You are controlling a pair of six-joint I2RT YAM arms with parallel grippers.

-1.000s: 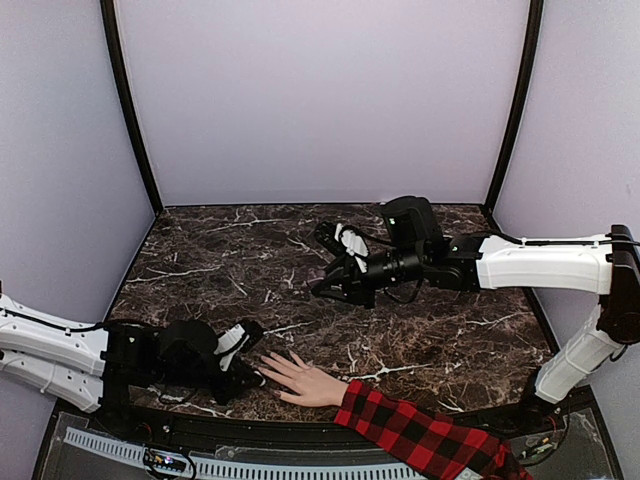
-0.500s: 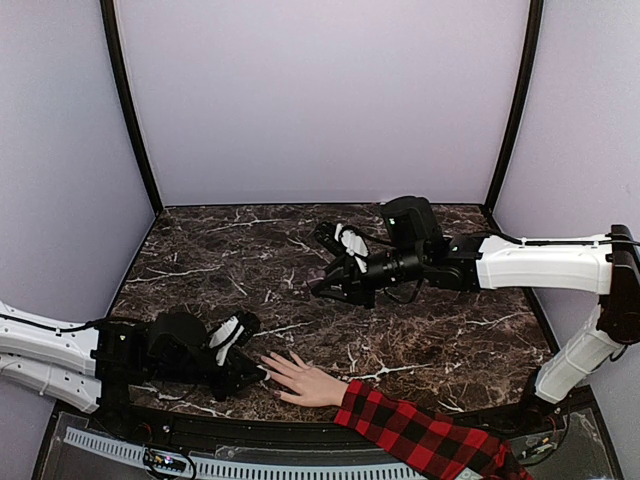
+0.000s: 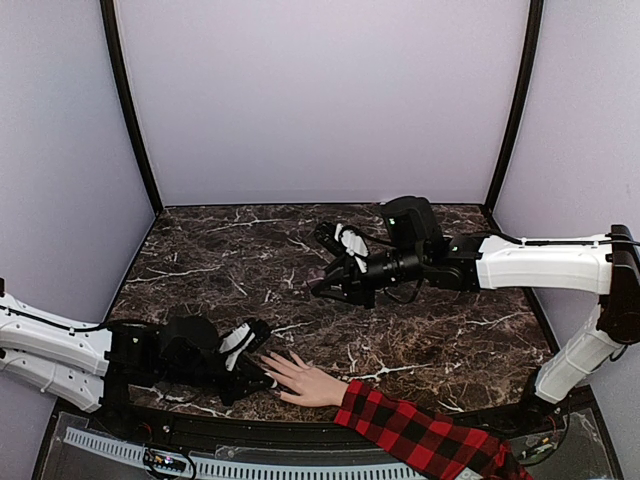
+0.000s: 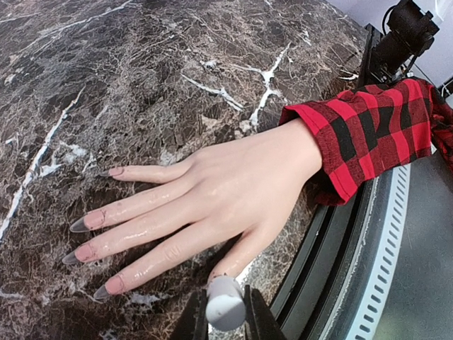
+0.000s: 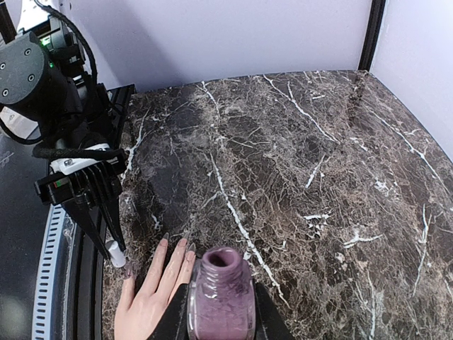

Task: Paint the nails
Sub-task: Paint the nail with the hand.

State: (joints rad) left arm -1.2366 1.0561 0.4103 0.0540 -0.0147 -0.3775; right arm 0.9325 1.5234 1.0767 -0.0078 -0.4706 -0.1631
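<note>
Nails (image 4: 85, 253) pink | left tool (image 4: 225, 327) clamps white cap (image 4: 225, 303) | right tool (image 5: 221, 324) grips open purple bottle (image 5: 221, 283)

- Hand (image 3: 300, 382) lies flat on the table (image 3: 450, 340) at its near edge, fingers spread leftward with the nails (image 4: 86, 222) up.
- Sleeve (image 3: 410, 430) trails right, off the front edge.
- Left gripper (image 3: 258, 362) sits just left of the hand, clamped on a brush cap (image 4: 225, 306) beside the thumb tip.
- Right gripper (image 3: 325, 290) is behind the hand, well apart over mid-table, with a bottle (image 5: 221, 290) upright between its fingers.
</note>
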